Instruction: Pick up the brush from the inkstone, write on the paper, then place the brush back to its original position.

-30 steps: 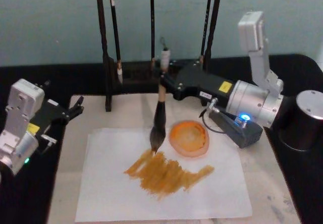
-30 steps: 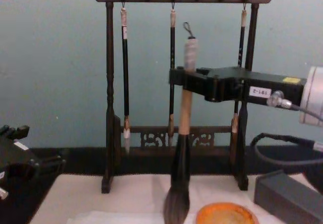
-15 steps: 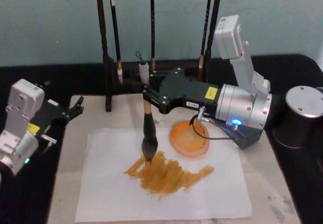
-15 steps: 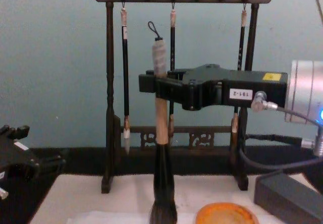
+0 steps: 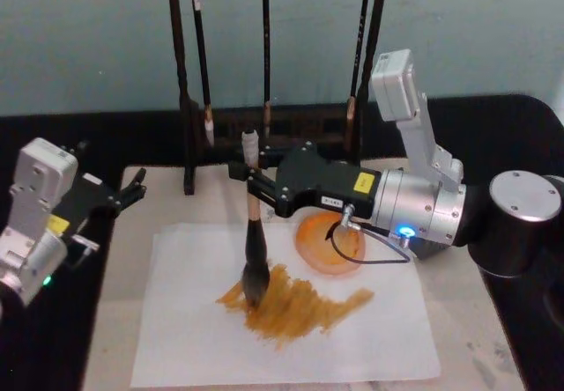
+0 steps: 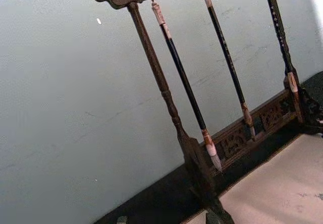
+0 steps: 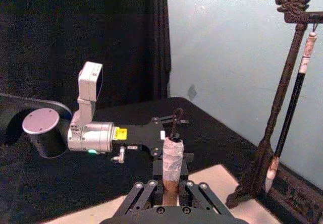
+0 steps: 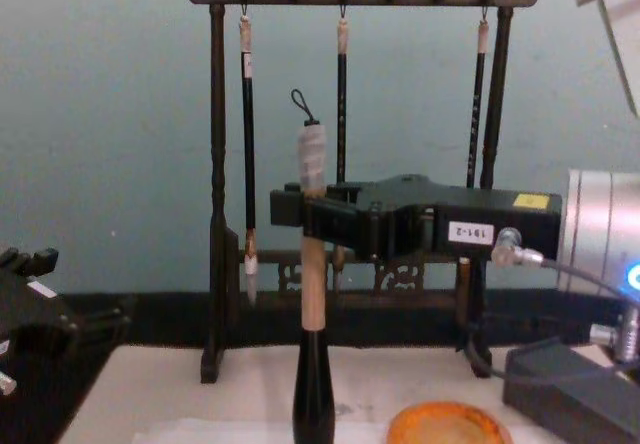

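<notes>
From the head view, the right gripper is clamped on the upper handle of the brush. The brush stands nearly upright with its bushy tip pressed into the ochre strokes on the paper. The round orange inkstone sits just beside those strokes, partly under the arm. The left gripper is parked off to the left of the paper, and it is fully open.

The left wrist view looks at the brush rack and its thin brushes hanging against the wall.

In the right wrist view, the tape wrap at the top of the brush handle rises between the closed fingers.

The chest view has the jaws pinching the tan wood just under that wrap, well above the black ferrule.

I'd judge the brush light, with a stiff handle and a soft, wet head that splays under pressure. The bare wood looks smooth, so a firm hold high on the handle suits it.
</notes>
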